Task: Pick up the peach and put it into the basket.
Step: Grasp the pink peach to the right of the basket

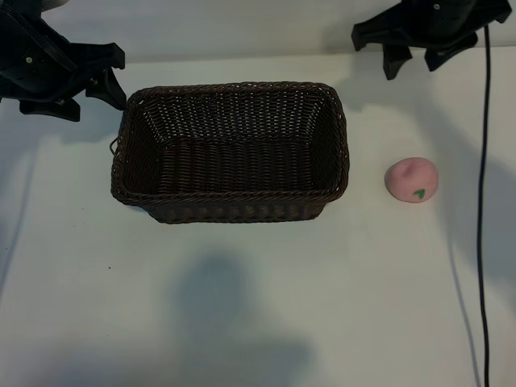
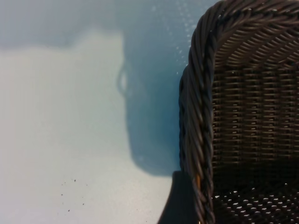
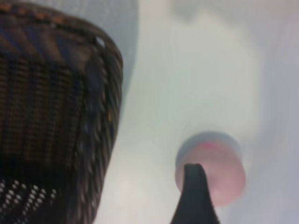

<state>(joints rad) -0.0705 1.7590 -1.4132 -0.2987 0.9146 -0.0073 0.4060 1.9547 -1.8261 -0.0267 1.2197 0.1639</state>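
Exterior view looks steeply down on a white tabletop (image 1: 258,322). Toward its far middle stands the basket (image 1: 231,205), dark-brown woven wicker with a braided rim and deep sloping sides; nothing lies inside it. The peach (image 1: 412,178) sits on the bare surface off the basket's right end, apart from it, its small green leaf mark facing the near edge.

At the far-right corner hangs the right gripper (image 1: 419,55), above the table and beyond the peach, touching nothing; its two dark fingers stand spread, released and holding nothing. From the right wrist view, one dark fingertip (image 3: 196,196) shows in front of the peach (image 3: 212,172), with the basket's corner (image 3: 56,116) off to one side.

At the far-left corner the left gripper (image 1: 101,90) sits just beside the basket's far-left corner, its jaws likewise apart and empty. The left wrist view shows that corner's braided rim (image 2: 201,116) close up against the pale table (image 2: 60,140).

A black cable (image 1: 484,201) runs down along the table's right edge.
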